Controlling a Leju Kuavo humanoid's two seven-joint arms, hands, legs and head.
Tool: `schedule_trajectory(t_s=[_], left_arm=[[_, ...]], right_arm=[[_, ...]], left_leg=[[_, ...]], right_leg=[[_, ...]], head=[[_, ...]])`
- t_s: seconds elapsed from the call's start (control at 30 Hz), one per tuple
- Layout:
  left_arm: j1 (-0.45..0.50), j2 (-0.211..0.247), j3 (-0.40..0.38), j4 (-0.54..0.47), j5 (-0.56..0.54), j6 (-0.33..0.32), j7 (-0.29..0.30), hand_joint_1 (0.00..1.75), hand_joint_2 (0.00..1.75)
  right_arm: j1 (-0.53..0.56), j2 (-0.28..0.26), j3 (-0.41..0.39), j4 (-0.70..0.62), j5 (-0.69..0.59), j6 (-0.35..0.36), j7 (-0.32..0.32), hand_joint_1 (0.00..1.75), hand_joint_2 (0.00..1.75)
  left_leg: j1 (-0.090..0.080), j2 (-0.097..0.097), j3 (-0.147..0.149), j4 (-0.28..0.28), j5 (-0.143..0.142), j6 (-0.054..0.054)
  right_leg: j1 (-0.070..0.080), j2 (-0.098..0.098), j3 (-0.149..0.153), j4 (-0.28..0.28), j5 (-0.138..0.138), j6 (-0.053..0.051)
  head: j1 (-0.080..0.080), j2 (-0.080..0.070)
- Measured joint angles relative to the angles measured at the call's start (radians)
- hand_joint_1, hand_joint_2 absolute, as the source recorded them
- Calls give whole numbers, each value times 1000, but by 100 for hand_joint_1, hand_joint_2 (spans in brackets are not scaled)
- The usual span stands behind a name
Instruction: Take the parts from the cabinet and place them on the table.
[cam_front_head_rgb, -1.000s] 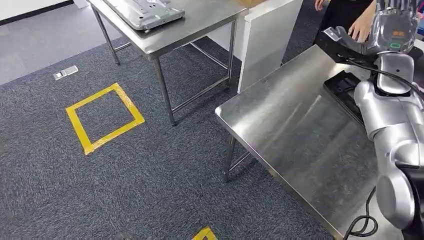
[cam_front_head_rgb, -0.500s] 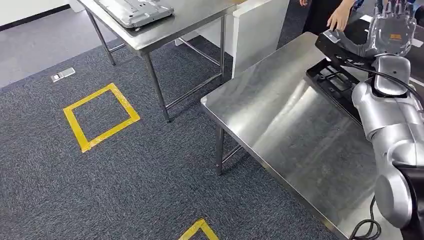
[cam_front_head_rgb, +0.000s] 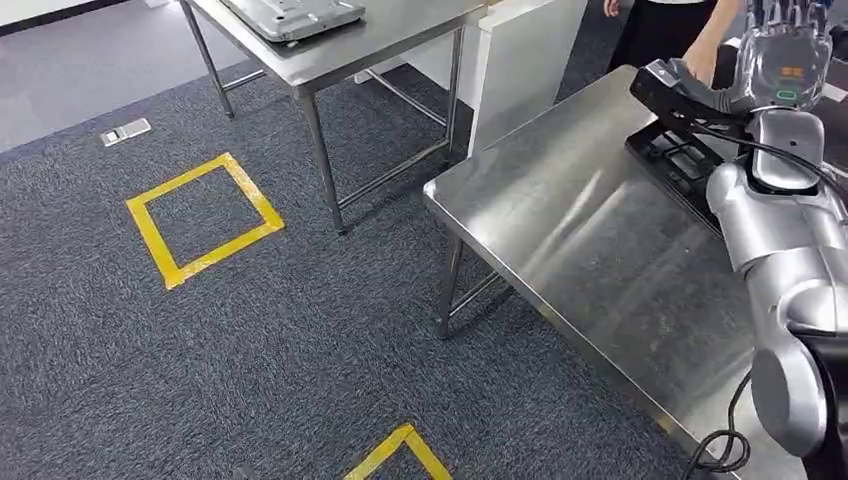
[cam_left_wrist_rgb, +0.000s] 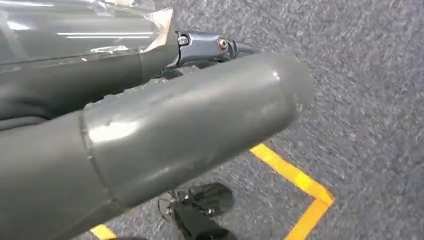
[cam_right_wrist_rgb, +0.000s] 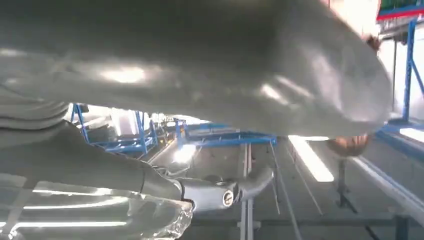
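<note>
On the far left of the head view we see a small silver floor plate (cam_front_head_rgb: 125, 132) set in the grey carpet (cam_front_head_rgb: 300, 340), then a square of yellow tape (cam_front_head_rgb: 203, 217) and a corner of a second tape mark (cam_front_head_rgb: 395, 455) near the lower edge. Behind them stands a steel table (cam_front_head_rgb: 400, 30) carrying a grey metal tray (cam_front_head_rgb: 295, 12), with a white panel (cam_front_head_rgb: 525, 60) just beside it. Nearer us is the steel tabletop (cam_front_head_rgb: 590, 240), bare across most of its surface. At its far right edge a black plastic part (cam_front_head_rgb: 685, 160) lies flat on the tabletop. Above it our right hand (cam_front_head_rgb: 785, 55) is raised, open and empty. A person's hand (cam_front_head_rgb: 700, 62) is behind its thumb. A black cable (cam_front_head_rgb: 720, 450) loops at the lower right. Our left hand (cam_left_wrist_rgb: 150, 125) hangs over the carpet; we cannot tell how its fingers lie.
</note>
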Motion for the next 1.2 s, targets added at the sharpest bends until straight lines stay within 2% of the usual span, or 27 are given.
schedule_trajectory(t_s=[0.03,0.07,0.1,0.13,0.17,0.2,0.23,0.27,0.3,0.33,0.43,0.7,0.77,0.8,0.83,0.87,0.9,0.93,0.97,1.0,1.03,1.07,1.1,1.13,1.17,1.2], left_arm=[[0,0,0,0,-1,-1,0,0,0],[1,-2,1,0,-2,-2,-2,0,0],[1,-2,1,0,-5,-2,-2,0,0],[0,-3,2,0,-7,-2,-3,0,0],[0,-3,2,0,-8,-2,-3,0,0],[0,-3,3,0,-8,-2,-3,0,0],[0,-3,3,0,-9,-2,-3,0,0],[0,-3,5,0,-10,-1,-3,0,0],[1,-3,5,0,-10,-1,-3,0,0],[1,-3,5,0,-10,-1,-3,0,0],[1,-3,7,0,-11,-1,-3,0,0],[1,-1,12,0,-19,-1,1,0,0],[1,-1,12,0,-21,-1,2,0,0],[1,-1,12,0,-22,0,3,0,0],[1,-3,12,0,-22,0,4,0,0],[1,-3,12,0,-22,1,4,0,0],[-1,-3,12,0,-24,1,4,0,0],[0,-3,12,0,-25,1,5,0,0],[1,-3,12,0,-27,0,5,0,0],[2,-3,12,0,-29,0,7,0,0],[3,-3,12,0,-29,0,8,0,0],[3,-3,12,0,-29,-2,9,0,0],[2,-3,12,0,-30,-2,10,0,0],[1,-3,12,0,-31,-2,10,0,0],[1,-2,12,0,-31,-2,11,0,0],[1,-2,12,0,-31,-2,11,0,0]], right_arm=[[3,1,0,1,-6,2,-3,0,0],[4,3,0,2,-14,1,-8,0,0],[4,4,-1,2,-18,1,-14,0,0],[1,5,-1,2,-21,2,-16,0,0],[-1,5,-1,2,-19,2,-18,0,0],[-4,6,0,2,-13,2,-22,0,0],[-4,7,0,2,-10,2,-23,0,0],[-4,8,0,2,-9,2,-23,0,0],[-2,8,0,2,-7,2,-24,0,0],[-3,9,0,2,-6,2,-24,0,0],[-4,12,0,2,0,0,-25,0,0],[9,21,14,2,17,0,-24,0,0],[9,22,18,1,20,0,-21,0,0],[9,22,18,-3,20,0,-20,0,0],[10,18,19,-5,20,0,-18,0,0],[8,18,20,-5,22,1,-18,0,0],[7,16,20,-5,23,2,-18,0,0],[11,12,20,-5,23,2,-17,0,0],[20,10,20,-4,23,2,-17,0,0],[26,10,20,-4,24,2,-16,0,0],[30,10,20,-4,26,2,-16,0,0],[31,10,20,-4,27,2,-16,0,0],[31,10,20,-4,28,3,-15,0,0],[30,8,20,-5,28,4,-14,0,0],[33,5,21,-5,29,5,-13,0,0],[33,5,22,-5,31,7,-13,0,0]], left_leg=[[-2,0,-6,0,5,0],[-4,0,-12,1,9,-1],[-4,0,-16,2,13,-3],[-5,0,-19,6,15,-5],[-6,0,-21,10,15,-7],[-13,0,-27,16,16,-11],[-14,0,-32,16,20,-17],[-16,-1,-35,18,16,-6],[-12,-1,-36,17,20,-3],[-10,-1,-37,15,25,-10],[-8,-1,-37,10,32,-20],[-10,-3,-42,15,32,-18],[-14,-4,-43,13,31,-16],[-13,-6,-37,-1,37,-10],[-1,-4,-24,-24,50,-8],[-4,-7,-19,-37,56,-2],[-4,-9,-22,-38,60,5],[-4,-14,-24,-38,60,4],[-4,-20,-26,-38,61,4],[-4,-25,-29,-35,62,2],[-3,-30,-32,-33,63,0],[0,-37,-36,-27,64,-2],[3,-45,-42,-19,63,-7],[6,-53,-50,-4,59,-15],[4,-61,-59,5,58,-24],[2,-69,-71,16,59,-31]], right_leg=[[0,0,0,17,-2,6],[0,0,26,-14,9,13],[0,-1,74,-88,33,21],[0,-2,134,-188,63,27],[0,-7,187,-274,84,28],[8,-9,201,-305,74,16],[9,-6,197,-307,82,5],[5,-6,198,-309,83,5],[6,-6,198,-309,83,1],[9,-6,196,-309,86,-3],[11,-6,192,-308,91,-9],[7,-6,191,-309,94,-9],[6,-8,192,-314,96,-6],[11,-9,194,-320,98,-2],[14,-9,189,-308,87,-3],[12,-7,172,-280,68,-5],[8,-7,139,-214,32,-13],[6,-7,96,-125,-3,-15],[4,-7,62,-52,-25,-11],[1,-7,49,-25,-26,-4],[-4,-7,56,-40,-13,6],[-11,-7,85,-100,16,21],[-17,-6,129,-185,51,35],[-26,10,177,-276,83,49],[-23,39,181,-286,70,45],[-16,33,179,-294,78,32]], head=[[1,0],[0,0],[0,0],[0,0],[1,0],[0,0],[-2,0],[-3,0],[-2,0],[-1,0],[-2,0],[-1,0],[-2,0],[-2,0],[-1,0],[-1,0],[1,0],[0,0],[1,0],[-1,0],[1,0],[0,0],[0,0],[0,0],[0,0],[1,0]])
